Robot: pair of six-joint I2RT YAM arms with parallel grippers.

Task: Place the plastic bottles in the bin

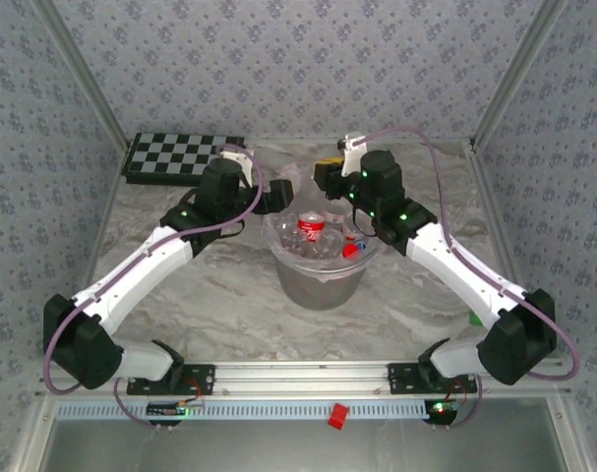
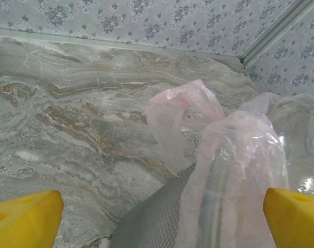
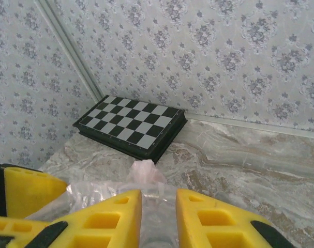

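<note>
From above, the bin [image 1: 321, 280] stands in the middle of the marble table [image 1: 219, 305], its clear bag [image 1: 290, 179] folded over the rim, and the plastic bottles [image 1: 316, 236] lie heaped inside it, red labels and caps showing. The left gripper [image 1: 275, 197] sits at the bin's left rim and the right gripper [image 1: 329, 178] at its far rim, with the chequered board [image 1: 180, 157] in the far left corner. In the left wrist view, the left gripper [image 2: 162, 219] is spread wide and released, one yellow fingertip [image 2: 25, 219] in each lower corner, and the grey bin rim [image 2: 149, 225] and crumpled bag [image 2: 234, 165] lie between them. In the right wrist view, the right gripper [image 3: 159, 217] is clenched, its yellow fingers [image 3: 113, 219] nearly meeting over the bag [image 3: 89, 194]; whether they pinch it I cannot tell. The chequered board [image 3: 131, 124] lies beyond
</note>
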